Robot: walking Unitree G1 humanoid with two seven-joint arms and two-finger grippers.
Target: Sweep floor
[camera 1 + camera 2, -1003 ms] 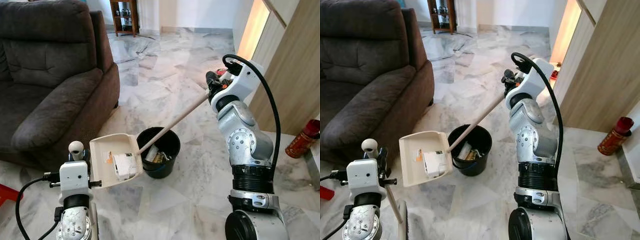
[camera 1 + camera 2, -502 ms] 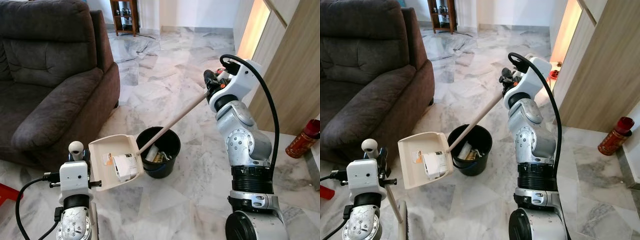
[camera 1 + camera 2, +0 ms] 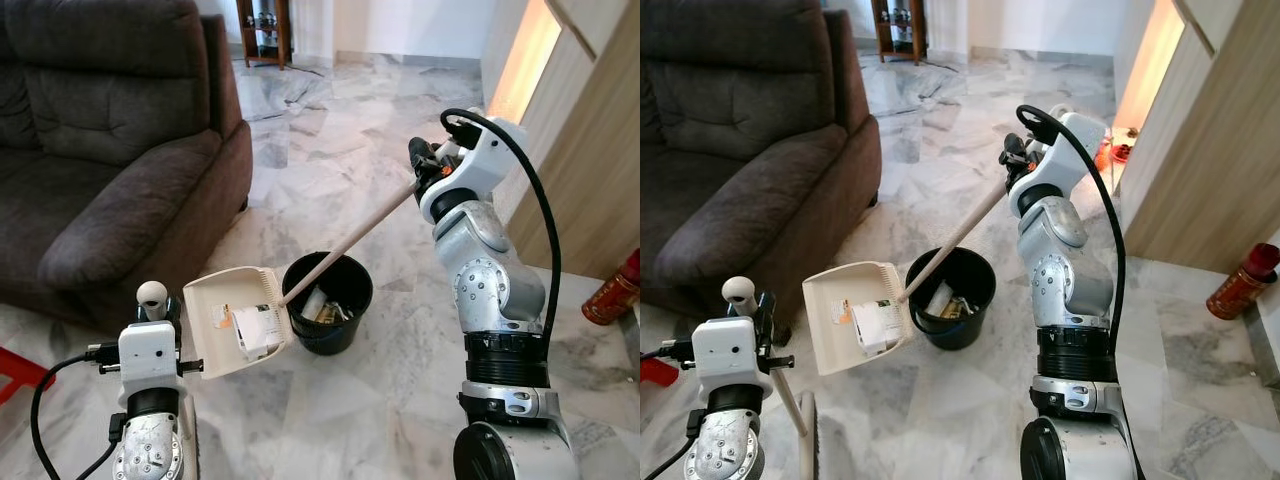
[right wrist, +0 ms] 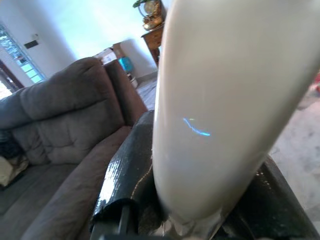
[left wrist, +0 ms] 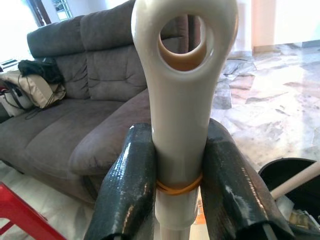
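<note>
A cream dustpan (image 3: 237, 322) hangs tilted at the rim of a black bin (image 3: 328, 300), with a white carton scrap (image 3: 257, 330) and small bits lying in it. Its long pale handle (image 3: 350, 235) runs up to my right gripper (image 3: 424, 168), which is shut on it; the right wrist view shows black fingers (image 4: 125, 175) clamping the handle (image 4: 215, 100). The bin holds some litter. My left gripper (image 5: 180, 135) is shut on the broom handle (image 5: 182, 100), whose looped top (image 3: 152, 294) stands upright at the lower left.
A dark grey sofa (image 3: 110, 150) fills the left side. A wooden cabinet wall (image 3: 590, 130) runs along the right, with a red extinguisher (image 3: 612, 295) at its foot. A red object (image 3: 25, 370) lies low left. Open marble floor (image 3: 330, 130) stretches ahead.
The whole view has shifted a little, so the camera moved. The dustpan stands slightly steeper beside the bin, and both grippers keep their holds.
</note>
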